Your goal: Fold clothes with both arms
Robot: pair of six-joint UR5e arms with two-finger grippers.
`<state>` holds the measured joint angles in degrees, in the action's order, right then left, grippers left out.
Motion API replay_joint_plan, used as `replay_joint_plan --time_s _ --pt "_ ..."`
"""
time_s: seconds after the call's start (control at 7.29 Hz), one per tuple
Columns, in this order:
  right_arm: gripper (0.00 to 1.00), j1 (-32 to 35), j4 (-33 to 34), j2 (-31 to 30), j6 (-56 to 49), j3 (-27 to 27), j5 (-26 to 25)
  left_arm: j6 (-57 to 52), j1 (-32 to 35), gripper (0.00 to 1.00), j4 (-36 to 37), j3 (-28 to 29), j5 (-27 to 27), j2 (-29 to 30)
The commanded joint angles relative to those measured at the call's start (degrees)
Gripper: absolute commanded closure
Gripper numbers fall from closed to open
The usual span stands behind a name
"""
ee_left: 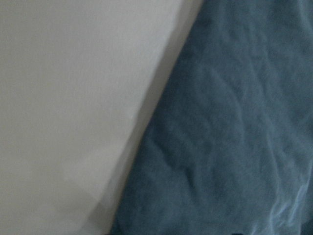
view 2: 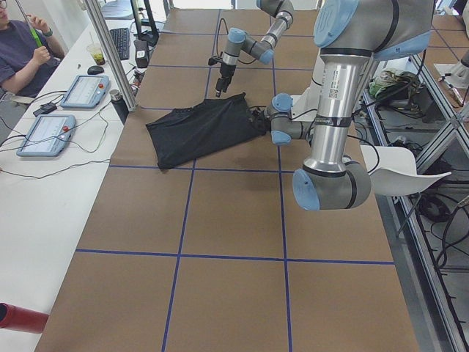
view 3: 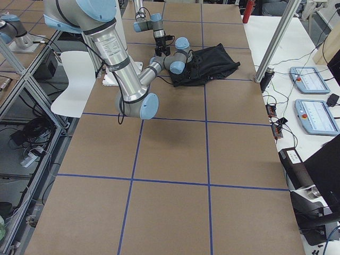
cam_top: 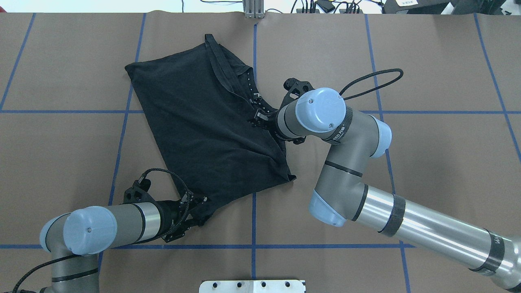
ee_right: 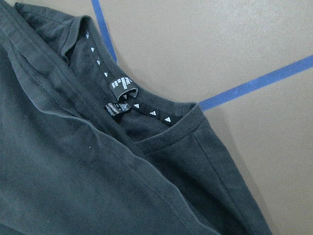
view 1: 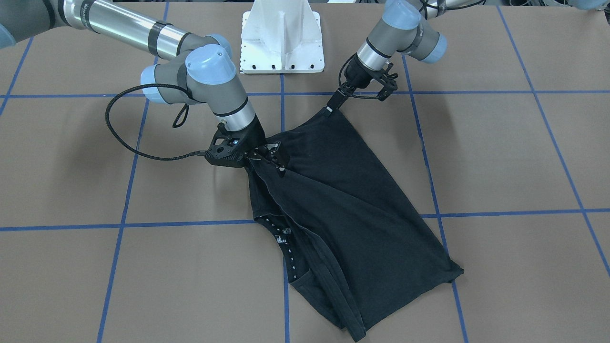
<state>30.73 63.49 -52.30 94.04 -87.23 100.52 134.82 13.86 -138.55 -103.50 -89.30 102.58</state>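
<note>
The black T-shirt (view 1: 343, 205) lies crumpled and partly folded on the brown table, with no logo showing. It also shows in the overhead view (cam_top: 203, 122). Its white-dotted neck tape (ee_right: 146, 110) shows at the collar (view 1: 288, 247). My left gripper (view 1: 330, 108) is still open and closing at one corner of the T-shirt; the overhead view shows it at the shirt's near corner (cam_top: 201, 203). My right gripper (view 1: 268, 159) is open over the T-shirt beside the collar (cam_top: 260, 118). The left wrist view shows blurred fabric (ee_left: 225, 137) beside a pale surface.
The white pedestal base (view 1: 282, 43) stands at the robot's side of the table. Blue tape lines (cam_top: 254, 228) mark a grid on the brown cover. In the exterior left view an operator (view 2: 22, 51) sits at a side bench with tablets (view 2: 44, 132).
</note>
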Motion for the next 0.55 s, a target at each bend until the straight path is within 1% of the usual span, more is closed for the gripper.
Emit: replay_joint_plan --time_s 0.0,0.14,0.27,0.41 --pt "0.03 -0.3 -0.1 0.0 0.0 0.0 -0.3 0.1 0.0 0.62 0.8 0.1 0.1 0.3" --pt "0.03 -0.7 -0.3 -0.1 0.0 0.0 -0.9 -0.3 0.6 0.65 0.8 0.1 0.1 0.1" --pt "0.03 -0.8 -0.3 -0.1 0.0 0.0 -1.0 -0.4 0.9 0.94 0.9 0.1 0.1 0.0" --pt "0.02 -0.8 -0.4 -0.2 -0.5 -0.1 -1.1 -0.6 0.4 1.0 0.9 0.1 0.0 0.0"
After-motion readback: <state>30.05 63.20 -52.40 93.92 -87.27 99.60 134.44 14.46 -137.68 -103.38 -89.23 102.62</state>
